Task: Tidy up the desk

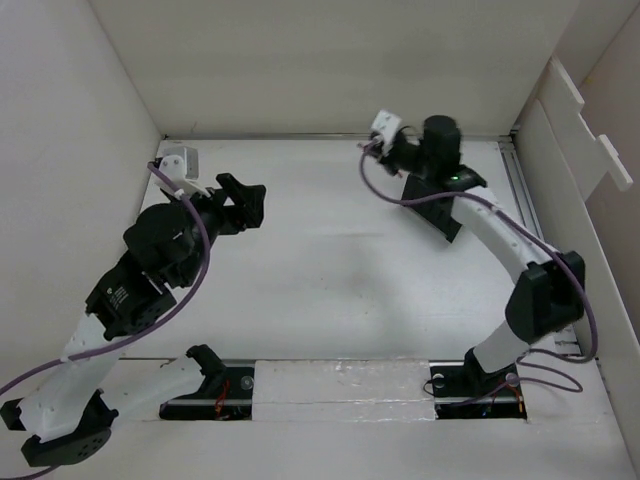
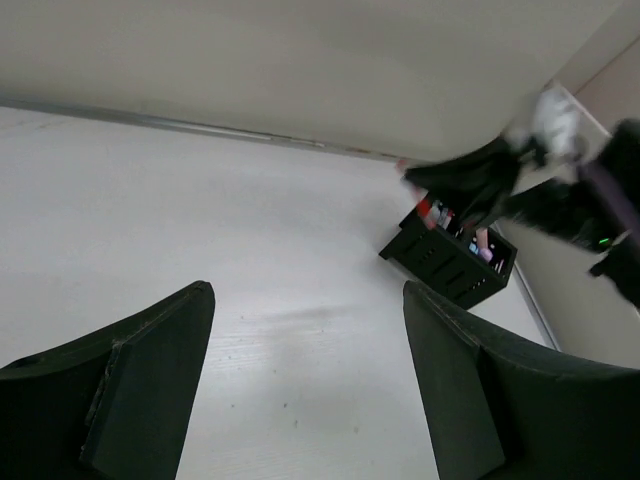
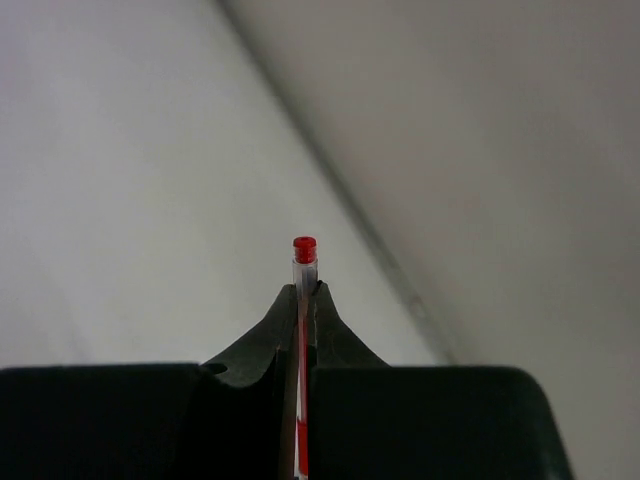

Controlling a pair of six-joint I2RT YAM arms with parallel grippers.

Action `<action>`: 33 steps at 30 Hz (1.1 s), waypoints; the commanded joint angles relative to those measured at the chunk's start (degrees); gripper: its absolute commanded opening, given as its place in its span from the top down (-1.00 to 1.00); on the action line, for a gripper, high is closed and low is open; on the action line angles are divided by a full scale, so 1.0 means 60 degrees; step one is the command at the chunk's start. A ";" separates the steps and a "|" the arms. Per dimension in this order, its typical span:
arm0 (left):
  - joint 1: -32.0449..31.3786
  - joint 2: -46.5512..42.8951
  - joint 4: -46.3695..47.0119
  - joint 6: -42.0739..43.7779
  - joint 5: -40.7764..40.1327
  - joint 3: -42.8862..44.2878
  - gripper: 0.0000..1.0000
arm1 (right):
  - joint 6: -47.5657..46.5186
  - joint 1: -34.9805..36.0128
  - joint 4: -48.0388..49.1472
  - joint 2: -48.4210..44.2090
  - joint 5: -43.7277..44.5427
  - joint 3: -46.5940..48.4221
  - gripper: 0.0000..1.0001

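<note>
The desk (image 1: 320, 280) is a white matte tabletop with white panel walls round it. My left gripper (image 1: 250, 200) is open and empty over its left part; in the left wrist view its fingers (image 2: 160, 370) stand wide apart above the bare desk (image 2: 230, 220). My right gripper (image 1: 385, 152) is at the back right, above a black slotted organizer box (image 1: 440, 215). In the right wrist view it (image 3: 305, 292) is shut on a clear pen with a red end (image 3: 304, 255), which sticks out past the fingertips over the desk (image 3: 120, 170).
The organizer box (image 2: 450, 262) stands near the back right corner and holds several small colourful items. My right arm (image 2: 520, 185) shows blurred just above it. Metal rails run along the back and right edges. A white notched panel (image 1: 580, 110) leans at the right wall.
</note>
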 commanded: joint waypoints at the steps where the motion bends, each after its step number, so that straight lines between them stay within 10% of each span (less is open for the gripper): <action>1: 0.0039 0.0102 0.0487 -0.0412 0.0443 -0.0467 -0.44 | 0.2702 -0.1335 0.4422 -0.0749 -0.1018 -0.0992 1.00; 12: 0.0039 0.0395 0.0737 -0.0676 0.0780 -0.0893 -0.44 | 0.6674 -0.3974 0.8782 0.0480 -0.2059 -0.1828 1.00; 28: 0.0039 0.0600 0.0634 -0.0852 0.0678 -0.1054 -0.44 | 0.7101 -0.4825 1.0469 0.0304 -0.1195 -0.4598 0.99; 33: 0.0039 0.0586 0.0590 -0.0954 0.0751 -0.1069 -0.44 | 0.7087 -0.4825 1.0412 -0.0061 -0.1020 -0.4774 0.09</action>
